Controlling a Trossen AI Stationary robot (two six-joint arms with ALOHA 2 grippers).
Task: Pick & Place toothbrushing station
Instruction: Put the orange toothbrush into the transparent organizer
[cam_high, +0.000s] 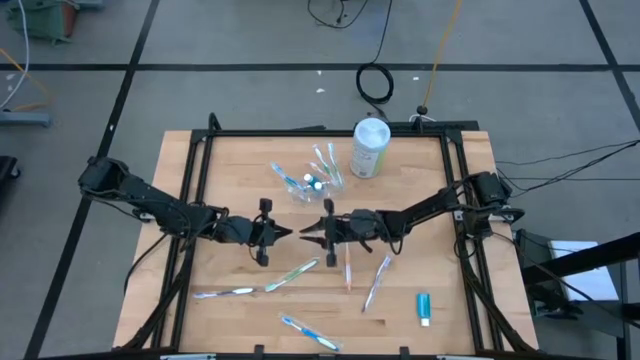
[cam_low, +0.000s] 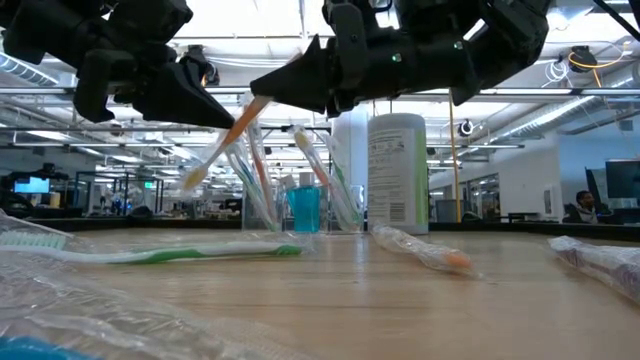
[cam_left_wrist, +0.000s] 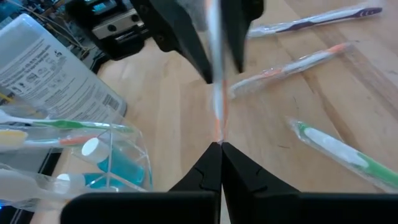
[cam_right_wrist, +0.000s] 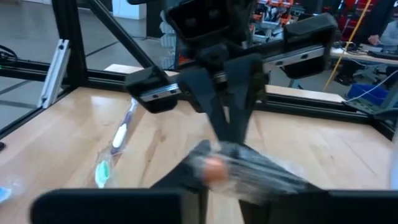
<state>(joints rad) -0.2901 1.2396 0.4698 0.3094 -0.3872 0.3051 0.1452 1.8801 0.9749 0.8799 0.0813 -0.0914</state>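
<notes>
An orange toothbrush (cam_low: 222, 140) is pinched between the pressed-together jaws of the left gripper (cam_high: 281, 232) while the right gripper (cam_high: 306, 236) closes on it, above the desk (cam_high: 450, 290). Some brushes already stand in the cup (cam_high: 310, 182). Several wrapped brushes are still left lying around.

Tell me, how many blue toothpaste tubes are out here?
3. One toothpaste tube lies on the table's right side; two more sit in the clear cup among toothbrushes. Others could be hidden.

1 cup (cam_high: 307, 186), 1 canister (cam_high: 369, 148)
</notes>
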